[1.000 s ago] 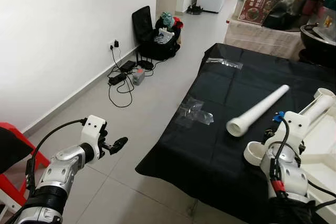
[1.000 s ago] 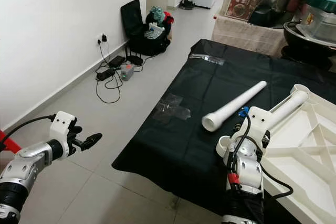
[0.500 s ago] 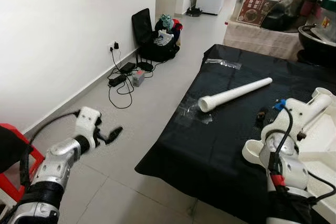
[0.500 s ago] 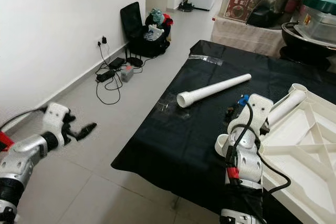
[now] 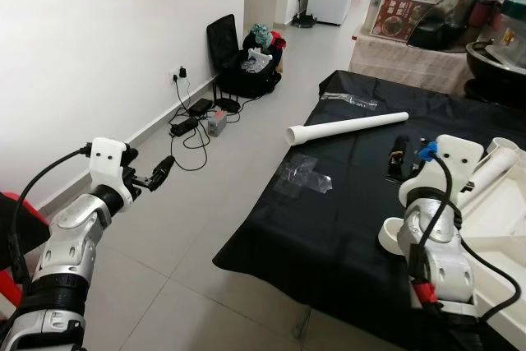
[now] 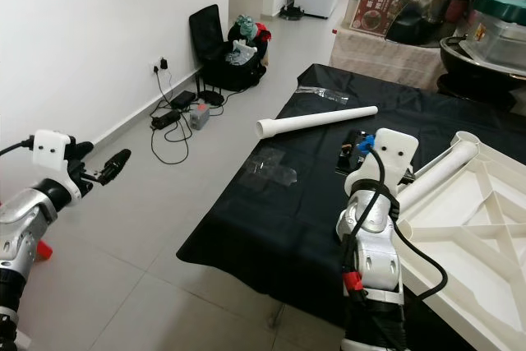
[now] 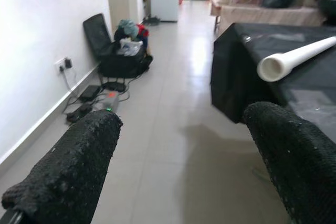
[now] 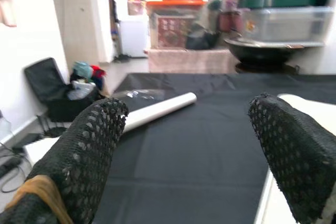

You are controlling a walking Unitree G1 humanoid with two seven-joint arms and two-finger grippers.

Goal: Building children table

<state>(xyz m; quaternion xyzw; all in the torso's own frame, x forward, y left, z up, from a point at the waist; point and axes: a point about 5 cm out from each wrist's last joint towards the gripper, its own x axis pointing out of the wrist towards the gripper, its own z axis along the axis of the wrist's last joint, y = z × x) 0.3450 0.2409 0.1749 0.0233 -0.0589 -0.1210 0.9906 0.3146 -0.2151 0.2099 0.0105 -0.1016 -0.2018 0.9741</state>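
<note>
A long white tube (image 5: 347,126), flared at its open end, lies flat upper centre, pointing lower-left past the black cloth's edge. At the right edge lies the upturned white tabletop (image 6: 477,228), one leg (image 6: 433,172) lying loose along its side.

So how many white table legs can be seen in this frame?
2. One loose leg lies on the black cloth, its end past the edge. The other leg lies loose in the upturned tabletop at right. More may be hidden.
</note>
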